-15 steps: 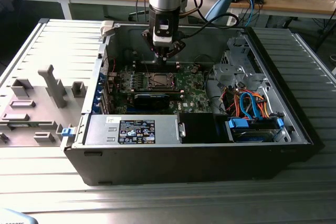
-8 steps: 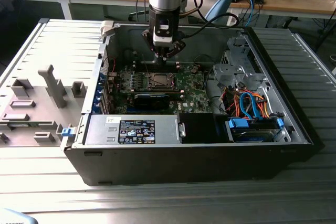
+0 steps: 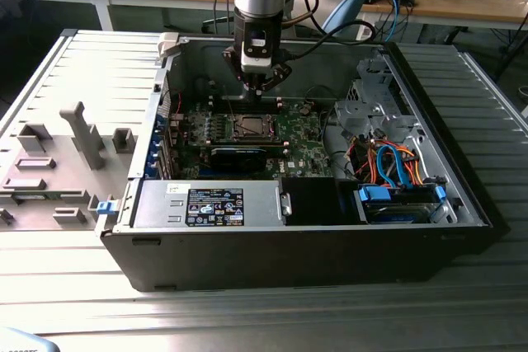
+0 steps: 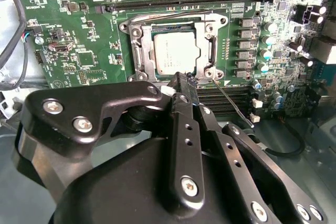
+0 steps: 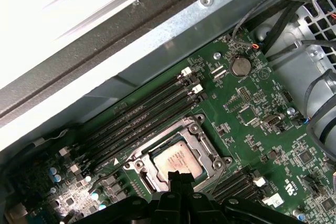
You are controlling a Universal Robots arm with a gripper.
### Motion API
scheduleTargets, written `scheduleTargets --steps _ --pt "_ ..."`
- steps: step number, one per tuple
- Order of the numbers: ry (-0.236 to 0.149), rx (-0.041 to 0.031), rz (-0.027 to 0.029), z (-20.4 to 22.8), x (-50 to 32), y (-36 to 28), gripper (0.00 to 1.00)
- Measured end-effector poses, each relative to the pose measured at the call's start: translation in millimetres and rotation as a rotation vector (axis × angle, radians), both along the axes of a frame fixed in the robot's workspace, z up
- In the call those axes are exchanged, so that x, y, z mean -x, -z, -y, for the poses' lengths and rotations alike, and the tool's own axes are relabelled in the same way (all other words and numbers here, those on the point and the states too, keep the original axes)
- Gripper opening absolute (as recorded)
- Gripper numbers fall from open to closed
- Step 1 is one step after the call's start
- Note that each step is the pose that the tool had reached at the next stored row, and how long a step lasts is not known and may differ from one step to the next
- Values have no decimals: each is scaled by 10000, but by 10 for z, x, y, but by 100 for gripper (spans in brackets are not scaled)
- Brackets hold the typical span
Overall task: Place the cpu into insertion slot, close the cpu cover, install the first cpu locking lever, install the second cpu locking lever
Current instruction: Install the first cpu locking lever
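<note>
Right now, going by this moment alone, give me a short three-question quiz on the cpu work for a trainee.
1. True or false: the cpu is seated on the green motherboard.
2. The cpu cover is: A) lying flat, framing the cpu; B) standing upright on its hinge; C) lifted off the board.
3. Fill in: in the second wrist view the gripper has its fingers at the cover's ____.
Key: 1 true; 2 A; 3 edge.
</note>
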State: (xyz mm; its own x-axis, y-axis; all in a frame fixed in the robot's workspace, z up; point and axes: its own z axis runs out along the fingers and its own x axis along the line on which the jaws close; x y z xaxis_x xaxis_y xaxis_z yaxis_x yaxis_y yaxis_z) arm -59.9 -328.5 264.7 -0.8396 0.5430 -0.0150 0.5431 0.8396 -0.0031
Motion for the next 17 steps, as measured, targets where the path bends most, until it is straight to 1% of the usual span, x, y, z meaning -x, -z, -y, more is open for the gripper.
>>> scheduleTargets --steps 17 --pt "-142 1 0 0 0 0 11"
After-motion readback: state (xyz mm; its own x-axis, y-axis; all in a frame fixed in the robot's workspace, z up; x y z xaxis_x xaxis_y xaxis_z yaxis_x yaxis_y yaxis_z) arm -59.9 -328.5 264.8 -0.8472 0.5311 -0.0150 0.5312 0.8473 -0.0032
